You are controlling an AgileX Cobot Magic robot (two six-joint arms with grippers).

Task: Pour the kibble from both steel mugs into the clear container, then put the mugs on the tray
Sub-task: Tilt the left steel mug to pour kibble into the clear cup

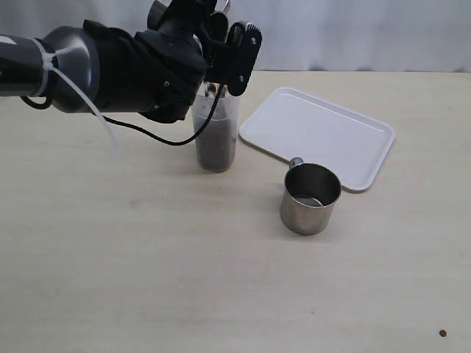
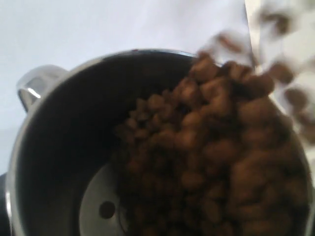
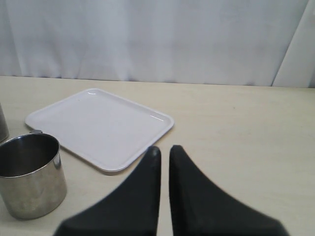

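- Gripping tilted mug (image 2: 54, 147) with left claw (image 1: 224, 48), above container (image 1: 217, 143).
- Spilling kibble (image 2: 221, 147) over mug's lip; brown fill low inside container.
- Holding right claw (image 3: 165, 155) pinched closed, empty.
- Upright on table (image 1: 147, 279), just beside tray (image 1: 324, 136): other mug (image 1: 310, 200).

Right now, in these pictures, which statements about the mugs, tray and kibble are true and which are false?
1. The white tray carries a mug. False: nothing is on it; the standing steel mug is on the table beside it.
2. The tilted mug in the left tool is spilling kibble. True.
3. The clear container is empty. False: it holds kibble.
4. The right tool is shut and holds nothing. True.
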